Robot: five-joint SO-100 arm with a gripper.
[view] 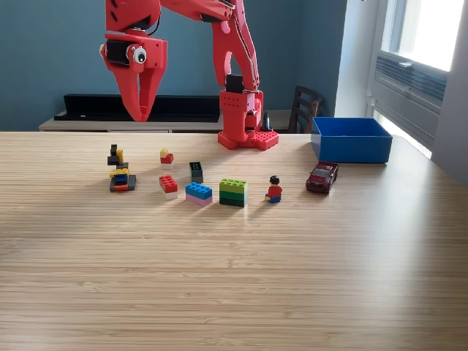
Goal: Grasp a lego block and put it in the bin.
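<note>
Red plastic gripper (pixel 139 110) hanging upper left, fingers closed, gripping nothing; small lego blocks (pixel 199 192) lying mid-frame on wooden table (pixel 234 278); blue rectangular bin (pixel 351 140) waiting right. Grasping not yet begun.

Behind my workspace stands a teal-blue wall (pixel 44 51). Along its foot runs a low sideboard (pixel 110 124) with a pale top, and on it lies a long black shelf-like unit (pixel 175 107). A dark wooden chair (pixel 303 108) sits at the far edge of my light, striped-grain wooden table (pixel 234 278). On the exterior view's right a window (pixel 428 29) lets in bright daylight, with a grey radiator (pixel 409 80) below it and white wall (pixel 362 58) beside it.
</note>
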